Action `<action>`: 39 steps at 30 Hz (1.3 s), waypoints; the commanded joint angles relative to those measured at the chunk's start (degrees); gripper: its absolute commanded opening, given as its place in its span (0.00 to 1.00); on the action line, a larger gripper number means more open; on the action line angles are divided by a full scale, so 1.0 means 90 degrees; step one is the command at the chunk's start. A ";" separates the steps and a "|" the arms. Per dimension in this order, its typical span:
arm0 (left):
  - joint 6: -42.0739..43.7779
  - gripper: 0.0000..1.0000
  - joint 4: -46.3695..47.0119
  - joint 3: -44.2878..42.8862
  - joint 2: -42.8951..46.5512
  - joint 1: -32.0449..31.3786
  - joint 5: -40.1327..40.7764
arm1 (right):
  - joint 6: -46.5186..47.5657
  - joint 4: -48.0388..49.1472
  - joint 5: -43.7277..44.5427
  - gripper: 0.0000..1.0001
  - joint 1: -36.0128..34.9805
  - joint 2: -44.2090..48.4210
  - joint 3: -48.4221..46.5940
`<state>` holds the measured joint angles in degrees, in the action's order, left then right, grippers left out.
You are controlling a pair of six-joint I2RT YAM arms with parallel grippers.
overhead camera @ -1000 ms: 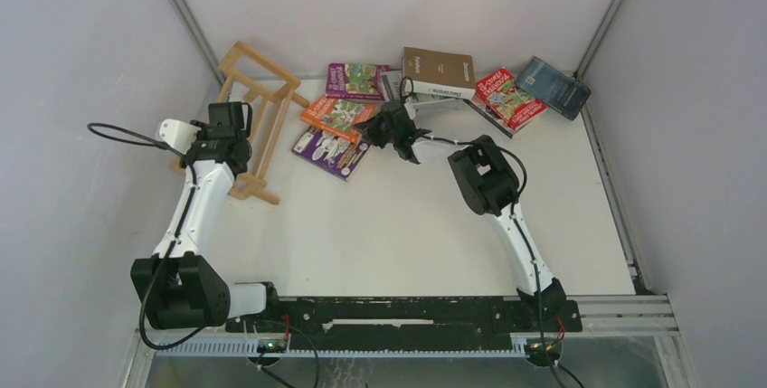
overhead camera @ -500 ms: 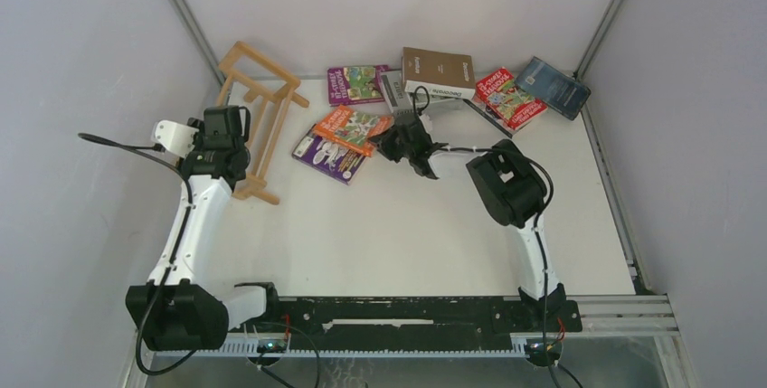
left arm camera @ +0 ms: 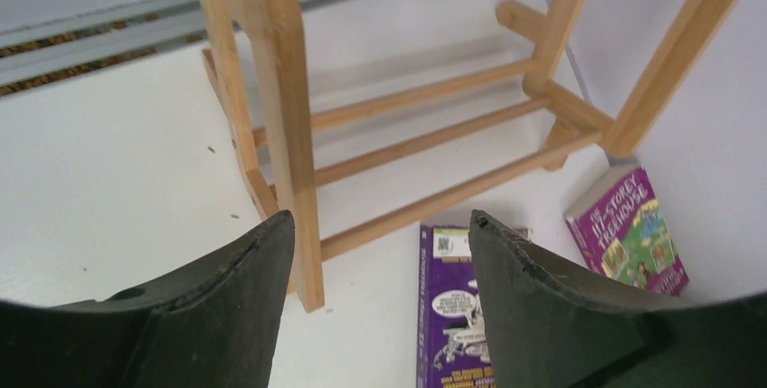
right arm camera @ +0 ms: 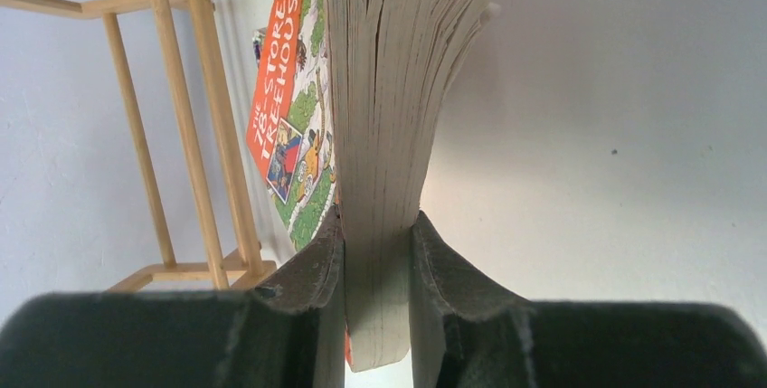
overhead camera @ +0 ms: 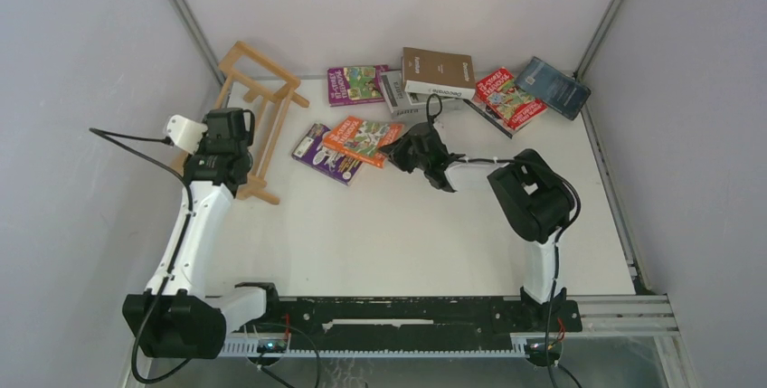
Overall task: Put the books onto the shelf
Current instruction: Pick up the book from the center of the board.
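- My right gripper [right arm camera: 378, 230] is closed down on the orange illustrated paperback [overhead camera: 362, 137]. Both fingers [right arm camera: 312, 270] pinch its block of pages at the edge nearest me.
- The book sticks straight out ahead of the gripper, with its long axis pointing left. Its far end hangs over the purple paperback [overhead camera: 317, 155] lying flat on the white table [overhead camera: 398, 243]; I cannot tell whether the two touch.
- The light wooden slatted shelf [left arm camera: 285, 135] is to the left of the held book, beyond the purple one and close to the left wall. Its long rails run roughly near to far.
- My left gripper [left arm camera: 380, 221] is spread wide and holds nothing. A shelf post sits just ahead of its jaws, closer to one finger.
- My left arm is therefore nearer the shelf and my right arm nearer the books. I judge that the next move is for the right arm to carry the book left.
- The thick brown book [overhead camera: 438, 70], grey-white book [overhead camera: 395, 91], red paperback [overhead camera: 509, 97], dark blue book [overhead camera: 553, 87] and second purple paperback [overhead camera: 355, 83] lie along the far edge. None is on the shelf.
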<state>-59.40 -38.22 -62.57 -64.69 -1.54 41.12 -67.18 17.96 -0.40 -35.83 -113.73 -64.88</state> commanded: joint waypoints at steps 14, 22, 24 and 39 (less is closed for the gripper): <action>-0.0311 0.76 -0.0236 0.0248 0.0683 -0.0647 -0.2335 | -0.0670 0.1900 -0.0434 0.00 -0.0075 0.1871 0.1327; -0.0545 0.78 -0.0175 0.0421 0.0633 -0.1200 -0.2775 | -0.0972 0.2077 -0.0798 0.00 -0.0042 0.2652 0.1731; -0.0577 0.78 -0.0168 0.0419 0.0615 -0.1323 -0.2782 | -0.1051 0.2058 -0.0948 0.00 -0.0051 0.2814 0.1780; -0.0678 0.82 0.0135 0.0327 0.0991 -0.1538 -0.3034 | -0.1318 0.1878 -0.1858 0.00 -0.0186 0.4314 0.2631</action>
<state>-65.01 -39.46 -59.44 -58.15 -15.05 14.81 -77.28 27.53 -13.61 -36.93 -80.51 -41.41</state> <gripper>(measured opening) 0.815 0.292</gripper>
